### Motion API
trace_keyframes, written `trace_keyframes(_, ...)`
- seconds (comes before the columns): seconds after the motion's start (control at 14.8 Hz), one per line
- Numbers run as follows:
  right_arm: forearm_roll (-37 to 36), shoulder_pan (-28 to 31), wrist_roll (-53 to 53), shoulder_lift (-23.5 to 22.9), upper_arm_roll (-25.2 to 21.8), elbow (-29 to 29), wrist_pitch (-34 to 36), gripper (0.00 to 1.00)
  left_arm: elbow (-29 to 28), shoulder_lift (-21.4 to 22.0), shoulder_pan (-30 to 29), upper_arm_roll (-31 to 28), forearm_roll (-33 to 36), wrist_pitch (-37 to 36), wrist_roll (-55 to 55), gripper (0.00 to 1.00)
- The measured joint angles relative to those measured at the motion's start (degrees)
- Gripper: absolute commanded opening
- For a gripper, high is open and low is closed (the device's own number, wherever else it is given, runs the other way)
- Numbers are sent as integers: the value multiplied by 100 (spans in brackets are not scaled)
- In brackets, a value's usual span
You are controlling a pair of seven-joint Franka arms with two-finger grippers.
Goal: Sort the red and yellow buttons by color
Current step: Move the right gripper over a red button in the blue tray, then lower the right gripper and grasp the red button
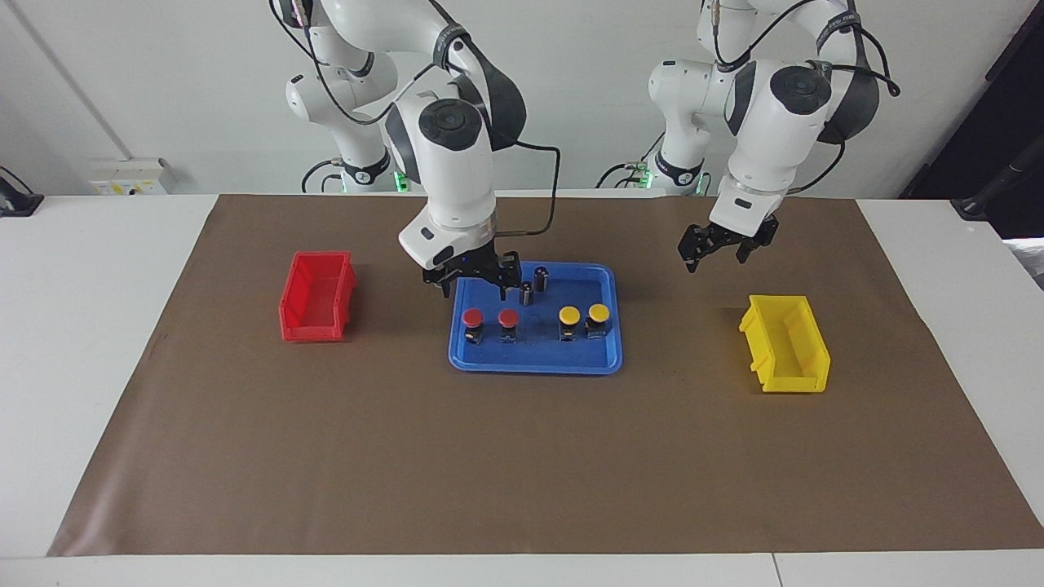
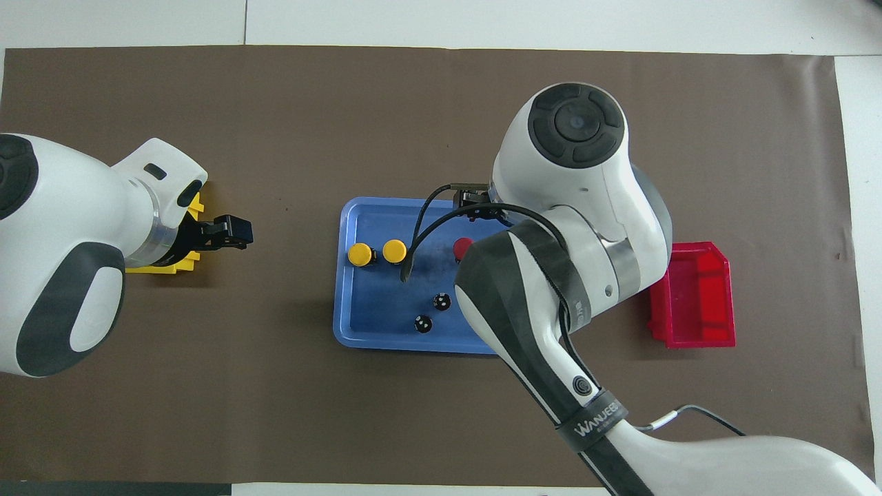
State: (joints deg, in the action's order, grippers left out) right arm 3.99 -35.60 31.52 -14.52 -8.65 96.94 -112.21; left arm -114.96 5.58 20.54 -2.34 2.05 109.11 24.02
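Our right gripper (image 1: 472, 283) hangs over the tray (image 1: 534, 359), at the corner away from the robots and toward the right arm's end, its fingers spread with nothing between them. Just below it, a little nearer to the robots, stand the two red buttons (image 1: 472, 317) (image 1: 509, 318), side by side in the tray. In the overhead view our right arm covers one of them and only part of a red cap (image 2: 462, 246) shows beside the gripper. The two yellow buttons (image 1: 569, 315) (image 1: 599, 312) continue the same row toward the left arm's end, close together and upright. All four buttons sit on the tray floor, apart from our fingers. Two dark cylinders (image 1: 527, 293) (image 1: 541, 278) stand in the tray, nearer to the robots than the button row.

Our left gripper (image 1: 718, 248) hangs over the brown mat (image 1: 522, 456) between the tray and the yellow bin (image 1: 785, 342), holding nothing; its fingers stand wide open. The yellow bin lies at the left arm's end of the mat, and in the overhead view our left arm covers most of it. The red bin (image 1: 318, 295) lies at the right arm's end, well apart from the right gripper.
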Motion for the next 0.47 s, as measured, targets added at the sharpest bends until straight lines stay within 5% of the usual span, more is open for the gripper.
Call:
trace_keyframes(0.2,0,-16,0,447,-7,1101,-786,96,-3,0,0,0,0,10,12,100)
trace_keyframes(0.47,0,-16,-26,726,-10,1706,-1206,88,-5,0,0,0,0,14,19,100)
